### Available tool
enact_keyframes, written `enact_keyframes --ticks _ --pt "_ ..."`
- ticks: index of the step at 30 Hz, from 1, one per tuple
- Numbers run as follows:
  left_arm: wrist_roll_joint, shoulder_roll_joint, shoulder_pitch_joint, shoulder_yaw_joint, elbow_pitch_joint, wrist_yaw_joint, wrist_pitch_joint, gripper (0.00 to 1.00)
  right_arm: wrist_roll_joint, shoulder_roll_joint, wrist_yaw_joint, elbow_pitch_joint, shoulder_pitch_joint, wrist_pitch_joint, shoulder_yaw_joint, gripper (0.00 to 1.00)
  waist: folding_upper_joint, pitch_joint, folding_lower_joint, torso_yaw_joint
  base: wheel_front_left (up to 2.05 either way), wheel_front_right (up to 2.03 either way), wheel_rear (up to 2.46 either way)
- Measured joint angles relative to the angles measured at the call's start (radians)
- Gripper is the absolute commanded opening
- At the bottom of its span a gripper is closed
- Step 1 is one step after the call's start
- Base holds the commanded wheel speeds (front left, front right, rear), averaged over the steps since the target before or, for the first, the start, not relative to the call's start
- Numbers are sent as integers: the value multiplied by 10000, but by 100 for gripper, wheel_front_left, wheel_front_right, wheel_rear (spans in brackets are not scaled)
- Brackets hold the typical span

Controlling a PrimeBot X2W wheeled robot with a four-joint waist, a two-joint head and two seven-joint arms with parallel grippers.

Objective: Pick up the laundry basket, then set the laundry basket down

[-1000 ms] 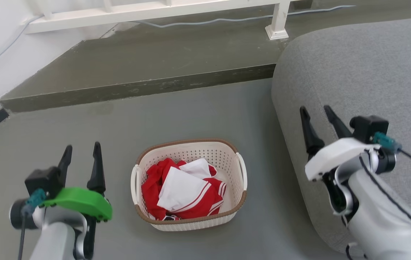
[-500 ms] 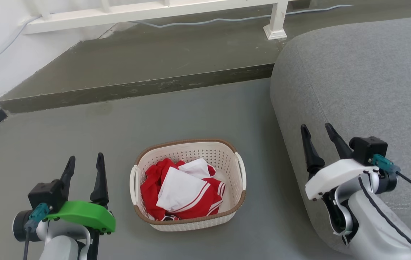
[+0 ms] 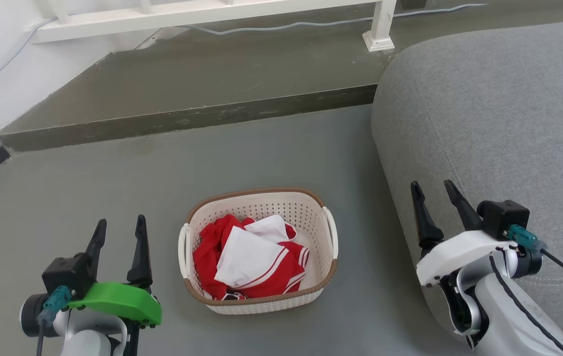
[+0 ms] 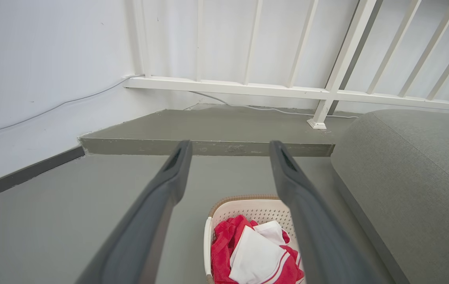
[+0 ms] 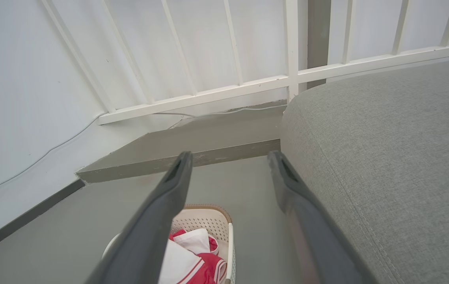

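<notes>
The left pincer (image 3: 120,221) and the right pincer (image 3: 431,184) both hover with fingers spread and nothing between them, one on either side of the laundry basket (image 3: 281,207), which sits on the grey floor (image 3: 261,148), apart from both, holding red and white clothes (image 3: 249,257), near a grey sofa (image 3: 484,123).

Counting in progress. One laundry basket (image 3: 281,210) is sitting on the floor, showing two handles (image 3: 331,231) and holding one heap of red-and-white clothes (image 3: 246,262); the piece count is not resolving. Two claws are showing, the left claw (image 3: 120,221) and the right claw (image 3: 431,184), each carrying two fingers (image 3: 139,247). One sofa (image 3: 484,109), one step (image 3: 187,118), one railing (image 3: 380,24) and one cable (image 3: 281,27) are also tallying.
</notes>
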Motion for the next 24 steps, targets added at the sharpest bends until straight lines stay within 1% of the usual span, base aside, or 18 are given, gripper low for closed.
enact_keyframes --ticks 19,24 --pt "130 -96 35 134 -173 -58 0 100 -328 167 12 -173 241 0 -253 100 0 63 0 7 0 0 0" --pt "128 -123 58 182 -188 -173 0 100 -412 194 40 -176 246 0 -303 100 0 68 0 1 0 0 0"
